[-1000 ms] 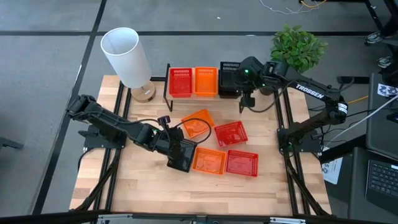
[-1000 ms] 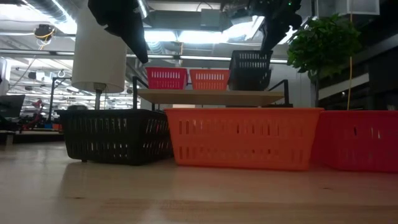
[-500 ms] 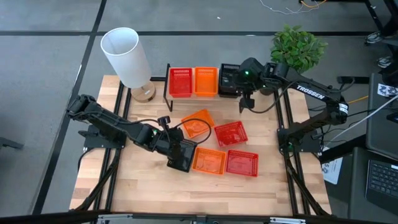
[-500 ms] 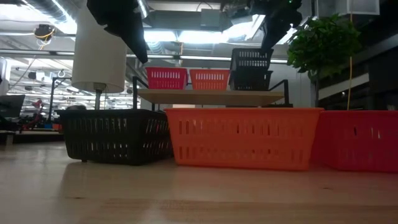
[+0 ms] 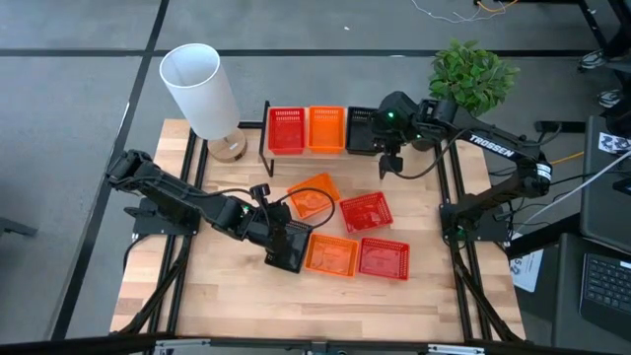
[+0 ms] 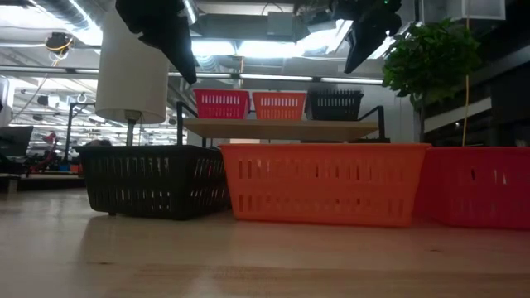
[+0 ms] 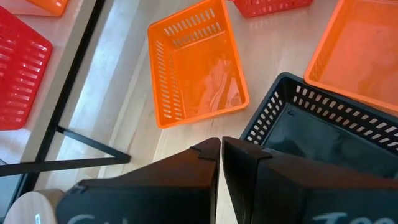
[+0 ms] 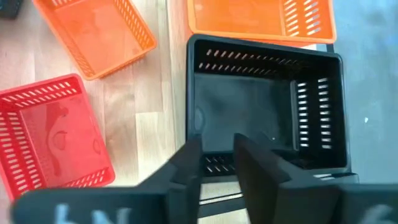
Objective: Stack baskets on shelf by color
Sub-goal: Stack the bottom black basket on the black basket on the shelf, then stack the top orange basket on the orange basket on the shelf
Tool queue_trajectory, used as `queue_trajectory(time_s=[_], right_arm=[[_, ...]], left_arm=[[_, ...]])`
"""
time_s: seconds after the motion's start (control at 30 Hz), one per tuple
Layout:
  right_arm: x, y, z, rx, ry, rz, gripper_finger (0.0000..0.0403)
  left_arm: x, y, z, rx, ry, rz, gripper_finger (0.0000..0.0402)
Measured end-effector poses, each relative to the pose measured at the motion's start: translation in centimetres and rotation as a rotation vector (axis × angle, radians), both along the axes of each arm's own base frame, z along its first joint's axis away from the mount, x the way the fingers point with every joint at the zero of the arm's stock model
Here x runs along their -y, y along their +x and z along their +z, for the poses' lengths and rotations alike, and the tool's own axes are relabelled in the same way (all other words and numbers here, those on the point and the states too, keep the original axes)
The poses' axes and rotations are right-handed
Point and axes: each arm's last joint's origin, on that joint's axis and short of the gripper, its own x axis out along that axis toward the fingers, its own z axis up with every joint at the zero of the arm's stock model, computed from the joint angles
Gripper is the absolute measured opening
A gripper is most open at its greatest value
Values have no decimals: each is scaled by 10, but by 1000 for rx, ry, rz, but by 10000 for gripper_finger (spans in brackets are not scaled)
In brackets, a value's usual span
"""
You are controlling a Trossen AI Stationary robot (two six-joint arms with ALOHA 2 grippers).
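Black basket (image 8: 264, 106) on shelf (image 6: 281, 127), just beyond right jaws (parted, empty)

The left pincer (image 5: 281, 251) is held low over the worktop's middle, its 2 fingers pressed together. The right pincer (image 5: 386, 166) is raised at the far side, fingers slightly parted.

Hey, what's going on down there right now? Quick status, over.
Right gripper open above black basket on the shelf. Left gripper shut beside another black basket on the table. Nothing in the way.
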Motion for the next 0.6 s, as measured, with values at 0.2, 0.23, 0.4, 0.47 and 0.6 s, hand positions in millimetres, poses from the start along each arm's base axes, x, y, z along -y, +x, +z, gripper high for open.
queue_trajectory(time_s=[0.2, 0.23, 0.4, 0.47, 0.6], right_arm=[[2, 0, 1, -7, -38, -36, 147], [2, 0, 1, -5, -37, -35, 153], [-11, 2, 3, 65, 120, -16, 163], [-24, 5, 2, 97, 282, 12, 162], [-57, 10, 1, 81, 484, 163, 156]], left_arm=[[0, 0, 0, 0, 0, 1, 11], [0, 0, 0, 0, 0, 1, 11], [1, 0, 0, -2, -7, -5, 11], [2, -1, -1, -16, -40, -23, 11], [12, -4, -3, -77, -159, -109, 11]])
